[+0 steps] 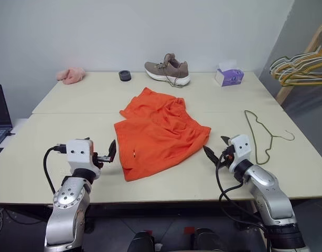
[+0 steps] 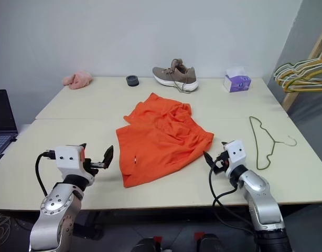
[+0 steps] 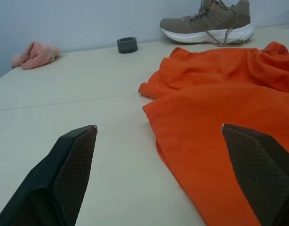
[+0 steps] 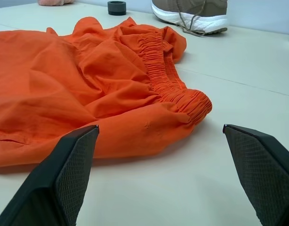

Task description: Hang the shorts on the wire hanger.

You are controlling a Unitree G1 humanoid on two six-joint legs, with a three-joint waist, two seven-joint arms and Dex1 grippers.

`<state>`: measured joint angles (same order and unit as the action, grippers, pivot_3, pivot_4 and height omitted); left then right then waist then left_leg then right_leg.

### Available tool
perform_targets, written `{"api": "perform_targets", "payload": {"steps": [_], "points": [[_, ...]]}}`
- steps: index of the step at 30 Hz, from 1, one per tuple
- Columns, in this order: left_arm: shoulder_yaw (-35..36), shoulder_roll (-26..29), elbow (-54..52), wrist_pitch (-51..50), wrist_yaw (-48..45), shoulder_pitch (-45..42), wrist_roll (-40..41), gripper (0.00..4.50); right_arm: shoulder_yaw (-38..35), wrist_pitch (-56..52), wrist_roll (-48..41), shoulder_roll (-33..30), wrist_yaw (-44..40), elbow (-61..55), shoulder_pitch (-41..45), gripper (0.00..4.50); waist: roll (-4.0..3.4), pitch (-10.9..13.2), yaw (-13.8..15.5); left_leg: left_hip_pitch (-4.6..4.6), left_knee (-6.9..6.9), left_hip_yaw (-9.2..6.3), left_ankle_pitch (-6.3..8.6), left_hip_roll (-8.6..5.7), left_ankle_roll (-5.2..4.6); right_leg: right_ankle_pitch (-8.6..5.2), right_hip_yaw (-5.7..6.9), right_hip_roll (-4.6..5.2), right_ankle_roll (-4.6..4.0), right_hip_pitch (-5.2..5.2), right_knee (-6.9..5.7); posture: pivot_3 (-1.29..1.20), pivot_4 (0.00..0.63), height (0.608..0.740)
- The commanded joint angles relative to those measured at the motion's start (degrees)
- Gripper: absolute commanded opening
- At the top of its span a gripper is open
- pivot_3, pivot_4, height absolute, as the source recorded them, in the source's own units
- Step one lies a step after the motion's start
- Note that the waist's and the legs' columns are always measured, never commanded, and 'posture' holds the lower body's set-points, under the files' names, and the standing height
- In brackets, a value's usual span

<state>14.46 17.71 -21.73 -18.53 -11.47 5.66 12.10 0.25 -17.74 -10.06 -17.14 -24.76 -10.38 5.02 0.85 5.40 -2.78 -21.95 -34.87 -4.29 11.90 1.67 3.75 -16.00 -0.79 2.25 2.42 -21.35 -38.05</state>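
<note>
1. Left gripper (image 1: 109, 153), nearest the table's (image 1: 56, 173) front edge, level above the tabletop just left of the shorts; fingers (image 3: 71, 172) spread wide, holding nothing.
2. Right gripper (image 1: 216, 146), near the front edge, just right of the shorts' elastic waistband; fingers (image 4: 74, 169) spread wide, empty.
3. Orange athletic shorts (image 1: 158, 134), lying crumpled flat at the table's middle, between the two grippers, apart from both.
4. Thin wire hanger (image 1: 263, 134), flat on the tabletop to the right of the shorts, hook toward the right edge, untouched.
5. Along the far edge: pink fluffy cloth (image 1: 71, 75), small dark ring (image 1: 125, 75), brown shoe (image 1: 168, 70), purple tissue box (image 1: 228, 76).
6. Bunched hangers (image 1: 302, 65) on a wooden rack beyond the table's right corner.
</note>
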Motion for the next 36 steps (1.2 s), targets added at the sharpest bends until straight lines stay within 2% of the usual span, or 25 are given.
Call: {"api": "perform_targets", "payload": {"steps": [1,16,22,26,33,36], "points": [[0.73,0.98,-2.08,2.03,-0.49,-0.14,-0.67,4.48,-0.27,1.81,0.4,-0.14,0.43,-1.51,0.04,4.5,0.0,0.0,-0.02,0.0,0.0,0.01,0.0,0.0,0.0,0.0,-0.01,0.0,0.0,0.0,0.0,-0.05,0.025,0.74],[-0.1,1.32,-0.71,1.92,-2.25,0.67,-1.14,4.48,-0.23,3.44,0.9,-1.41,-1.22,-0.48,0.82,4.5,0.01,0.0,-0.17,0.01,0.0,0.02,0.0,0.0,0.0,0.0,-0.04,-0.01,0.01,0.0,0.0,-0.07,0.03,0.74],[-1.61,1.07,-2.64,1.04,-8.9,2.12,4.72,4.48,-0.11,4.12,-0.1,-2.93,-3.81,0.31,2.2,4.5,0.0,0.0,-0.59,0.01,0.0,0.05,0.0,0.0,0.0,0.0,-0.06,-0.01,0.0,0.0,0.02,-0.08,0.034,0.74],[-2.55,2.12,-2.46,0.69,-10.94,2.4,5.03,4.48,0.91,4.79,-0.12,-4.07,-6.28,-0.02,2.11,4.5,0.0,0.0,-0.66,0.01,0.0,0.05,0.0,0.01,0.0,0.0,-0.06,-0.02,0.0,-0.01,0.02,-0.09,0.034,0.74],[-8.21,8.9,-0.33,-1.66,-18.0,2.09,3.07,4.48,4.96,1.83,-4.36,-8.02,-16.39,-4.83,1.61,4.5,-0.02,0.0,-1.01,0.03,0.0,0.05,0.0,0.02,0.0,0.0,-0.08,-0.03,0.0,-0.01,0.01,-0.1,0.035,0.74],[-12.47,12.74,-0.19,-3.02,-22.04,0.79,1.63,4.48,8.59,-1.88,-6.81,-12.48,-23.43,-9.57,1.1,4.5,-0.01,0.0,-1.2,0.01,0.0,0.05,0.01,0.02,-0.01,-0.01,-0.08,-0.03,0.0,-0.01,0.03,-0.11,0.034,0.74]]}}
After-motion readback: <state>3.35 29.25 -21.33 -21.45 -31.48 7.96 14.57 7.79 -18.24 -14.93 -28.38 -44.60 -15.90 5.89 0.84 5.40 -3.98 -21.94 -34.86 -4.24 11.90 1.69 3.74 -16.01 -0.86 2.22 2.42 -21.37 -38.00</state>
